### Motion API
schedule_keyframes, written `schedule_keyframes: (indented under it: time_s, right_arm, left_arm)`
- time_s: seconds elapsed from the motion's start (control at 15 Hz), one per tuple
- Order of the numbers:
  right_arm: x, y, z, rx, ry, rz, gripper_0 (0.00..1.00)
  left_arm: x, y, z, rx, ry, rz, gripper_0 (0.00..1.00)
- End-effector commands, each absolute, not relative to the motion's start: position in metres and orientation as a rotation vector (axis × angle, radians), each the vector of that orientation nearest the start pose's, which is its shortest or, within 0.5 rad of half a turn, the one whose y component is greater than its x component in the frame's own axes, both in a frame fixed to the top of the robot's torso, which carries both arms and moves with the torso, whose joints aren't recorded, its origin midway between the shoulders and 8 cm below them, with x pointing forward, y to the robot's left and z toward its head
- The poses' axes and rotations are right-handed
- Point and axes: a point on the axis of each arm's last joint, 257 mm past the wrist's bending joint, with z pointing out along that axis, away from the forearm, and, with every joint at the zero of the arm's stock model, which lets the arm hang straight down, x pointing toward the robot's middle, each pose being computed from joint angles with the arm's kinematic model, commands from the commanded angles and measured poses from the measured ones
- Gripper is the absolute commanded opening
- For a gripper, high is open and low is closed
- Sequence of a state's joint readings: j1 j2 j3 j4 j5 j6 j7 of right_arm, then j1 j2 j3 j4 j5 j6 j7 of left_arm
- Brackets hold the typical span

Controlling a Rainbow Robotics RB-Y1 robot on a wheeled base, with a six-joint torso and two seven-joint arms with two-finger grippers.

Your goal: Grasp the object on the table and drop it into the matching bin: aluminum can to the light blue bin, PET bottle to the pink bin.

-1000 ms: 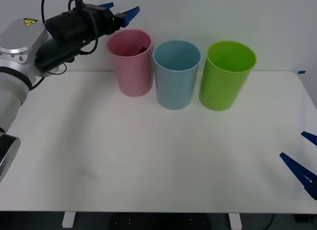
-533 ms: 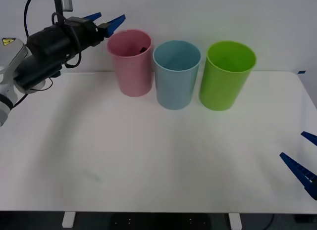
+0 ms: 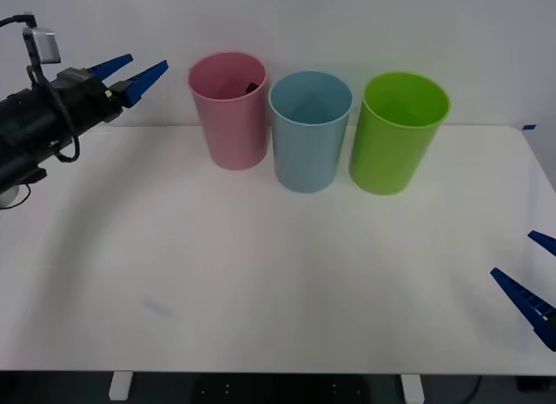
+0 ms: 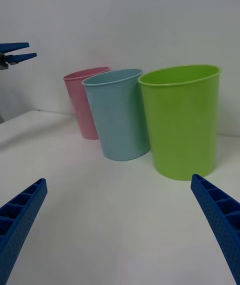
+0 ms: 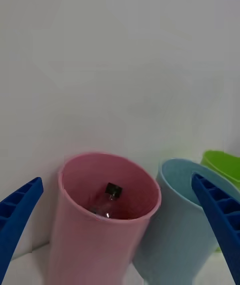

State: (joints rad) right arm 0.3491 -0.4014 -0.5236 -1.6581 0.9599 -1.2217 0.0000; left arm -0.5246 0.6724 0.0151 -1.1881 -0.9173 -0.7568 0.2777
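The PET bottle with its black cap lies inside the pink bin, which is also visible from the wrists. A dark bit of the bottle shows at the bin's rim in the front view. The light blue bin stands right of the pink one. My left gripper is open and empty, raised to the left of the pink bin, above the table's back left. My right gripper is open and empty, raised above the table's front right.
A green bin stands right of the light blue one, all three in a row at the back of the white table. A wall rises close behind the bins.
My left arm has drawn back to the left, away from the pink bin, its gripper staying open. The right arm has not moved.
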Motion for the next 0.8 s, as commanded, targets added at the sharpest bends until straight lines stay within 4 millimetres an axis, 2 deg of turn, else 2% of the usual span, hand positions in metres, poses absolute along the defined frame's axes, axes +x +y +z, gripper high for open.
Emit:
schedule_keyframes:
  time_s: [0.07, 0.33, 0.8]
  right_arm:
    - [0.342, -0.33, -0.169, -0.465, 1.441, 0.567, 1.0]
    - [0.342, -0.33, -0.169, -0.465, 1.441, 0.567, 1.0]
    - [0.342, -0.33, -0.169, -0.465, 1.441, 0.567, 1.0]
  left_arm:
    - [0.577, 0.271, -0.031, 0.376, 1.378, -0.686, 1.0]
    - [0.532, 0.307, -0.047, 0.389, 1.373, -0.649, 1.0]
    - [0.467, 0.378, -0.078, 0.424, 1.432, -0.55, 1.0]
